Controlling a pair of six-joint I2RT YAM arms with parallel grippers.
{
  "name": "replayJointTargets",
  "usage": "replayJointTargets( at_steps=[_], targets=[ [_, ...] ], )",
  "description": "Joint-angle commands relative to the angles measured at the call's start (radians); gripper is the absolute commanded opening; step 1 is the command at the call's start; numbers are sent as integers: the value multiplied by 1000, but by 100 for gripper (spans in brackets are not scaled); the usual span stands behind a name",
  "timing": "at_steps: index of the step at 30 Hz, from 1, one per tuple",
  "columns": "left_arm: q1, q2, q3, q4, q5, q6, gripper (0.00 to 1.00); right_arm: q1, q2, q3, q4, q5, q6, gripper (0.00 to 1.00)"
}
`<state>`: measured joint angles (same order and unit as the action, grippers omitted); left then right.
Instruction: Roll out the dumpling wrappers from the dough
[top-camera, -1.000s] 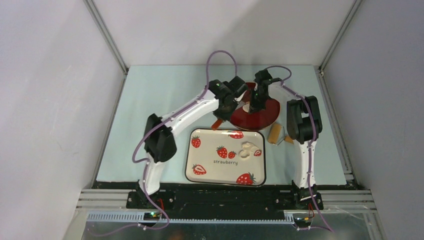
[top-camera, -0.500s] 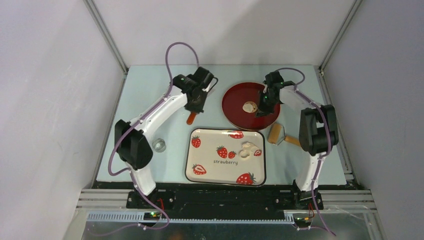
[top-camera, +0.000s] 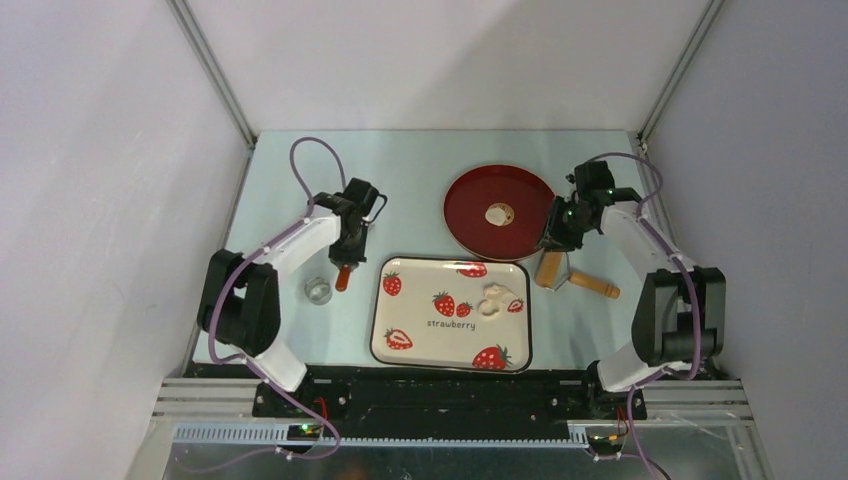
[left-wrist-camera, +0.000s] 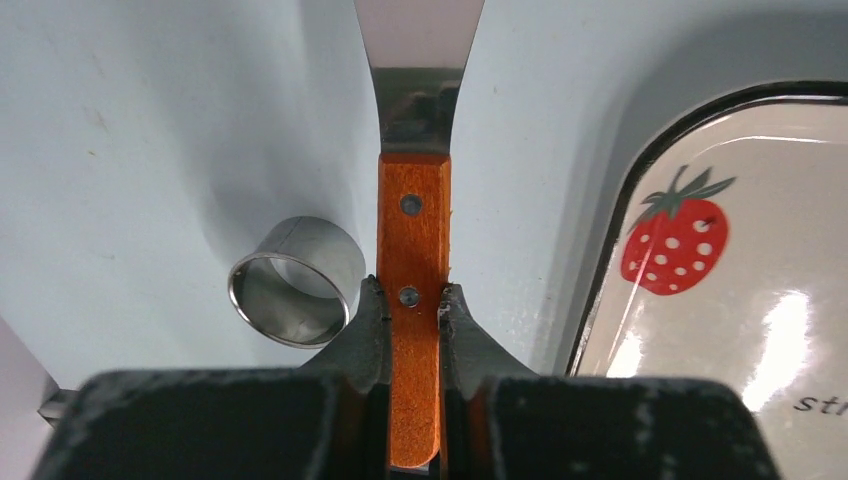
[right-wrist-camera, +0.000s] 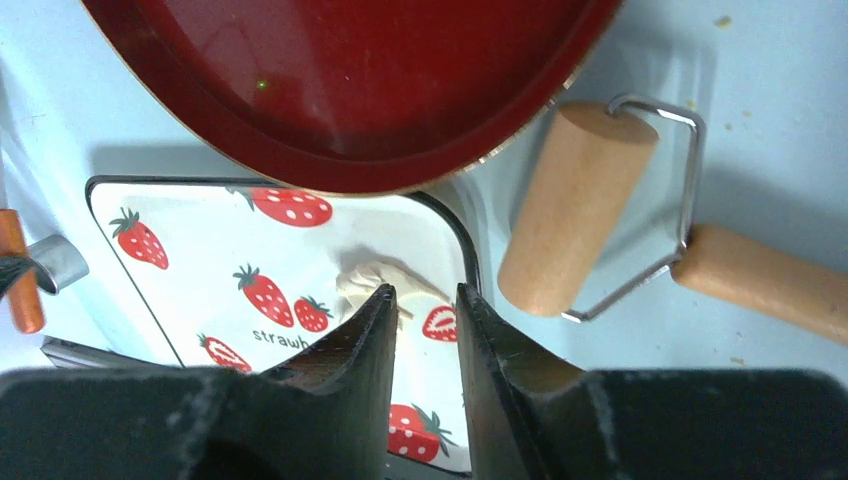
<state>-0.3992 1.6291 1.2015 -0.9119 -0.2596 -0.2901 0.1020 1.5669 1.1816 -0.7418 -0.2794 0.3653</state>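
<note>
My left gripper is shut on the orange wooden handle of a steel spatula, just right of the steel ring cutter. The dough, a small cream sheet with a round hole, lies on the strawberry plate. A small pale round disc, by its look a dumpling wrapper, rests at the middle of the red tray. My right gripper hovers open and empty by the red tray's lower right edge.
The wooden roller lies on the table right of the plate, its drum close to my right gripper and its handle pointing right. Grey walls enclose the pale blue table on three sides.
Both arms have drawn back from the red tray. The left carried the spatula left and nearer, beside the ring cutter. The right gripper opened and moved off the tray's right edge.
</note>
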Motion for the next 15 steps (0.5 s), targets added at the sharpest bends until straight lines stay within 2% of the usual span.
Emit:
replayJointTargets(
  at_steps=[1, 7, 9, 11, 13, 14, 15],
  targets=[
    [5, -29, -67, 113, -12, -38, 0, -38, -103, -62, -7, -26, -10, 34],
    [4, -26, -123, 150, 2, -54, 0, -62, -160, -104, -31, -35, -20, 36],
    [4, -39, -136, 157, 17, -53, 6, -66, -169, -113, -37, -37, -25, 36],
    [4, -55, -144, 162, 31, -51, 17, -66, -178, -123, -39, -36, -27, 36],
    [4, -74, -148, 164, 42, -46, 31, -67, -188, -129, -43, -30, -30, 38],
    [5, -89, -149, 164, 49, -42, 41, -69, -194, -129, -46, -29, -36, 39],
    [5, -97, -153, 164, 51, -41, 46, -70, -199, -130, -50, -28, -41, 42]
  ],
)
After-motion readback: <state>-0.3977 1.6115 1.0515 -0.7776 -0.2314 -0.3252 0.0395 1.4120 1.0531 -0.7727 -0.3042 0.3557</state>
